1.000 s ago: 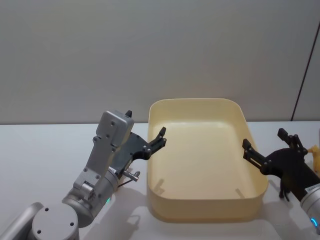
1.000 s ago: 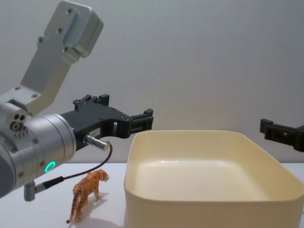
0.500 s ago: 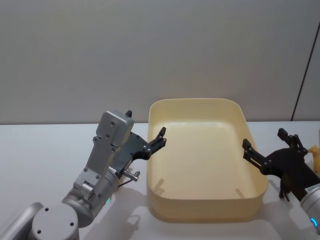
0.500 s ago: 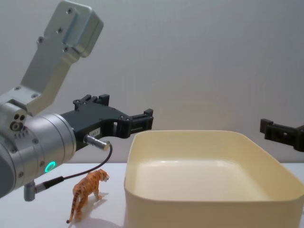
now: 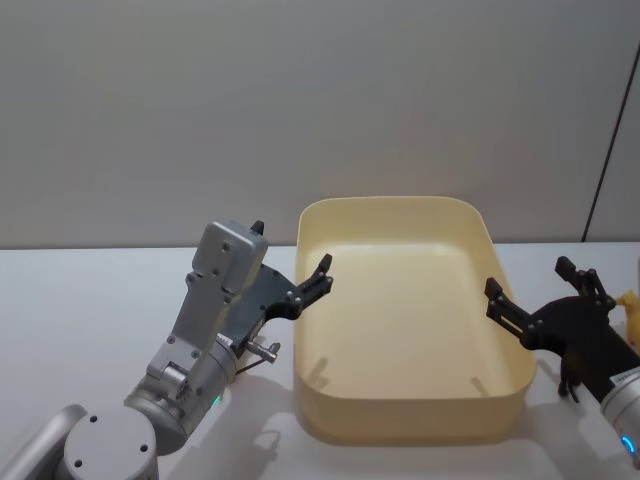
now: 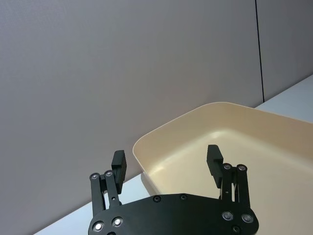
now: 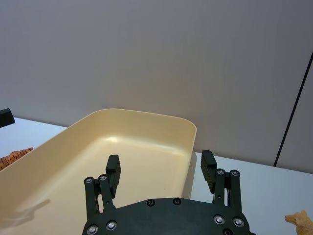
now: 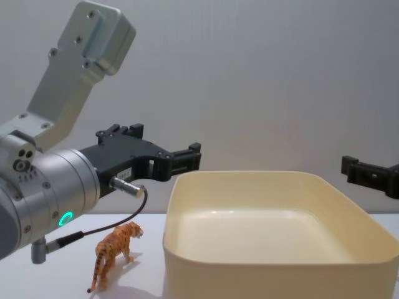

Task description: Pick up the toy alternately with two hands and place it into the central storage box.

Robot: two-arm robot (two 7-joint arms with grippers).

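- Large cream-yellow rectangular plastic tub (image 5: pixel 400 428) is seen in the middle of the white surface (image 5: pixel 90 300); nothing is seen inside it.
- Left black slim-fingered gripper (image 6: pixel 166 157) is held above the surface at the tub's left side, on the thick silver arm (image 8: pixel 43 187) with the green glowing ring. Its fingers (image 6: pixel 119 159) are spread apart, nothing is held between them, and one tip is seen just over the tub's left rim in the head view.
- Right black slim-fingered gripper (image 7: pixel 160 164) is held at the tub's right side. Its fingers (image 7: pixel 208 160) are spread apart with nothing between them, and one tip reaches over the right rim.
- Small orange striped toy tiger (image 8: pixel 115 249) is standing upright on the surface, just left of the tub, below the left gripper and apart from it.
- Small tan toy animal (image 7: pixel 299 220) is seen on the surface right of the tub, beyond the right gripper; its kind cannot be told.
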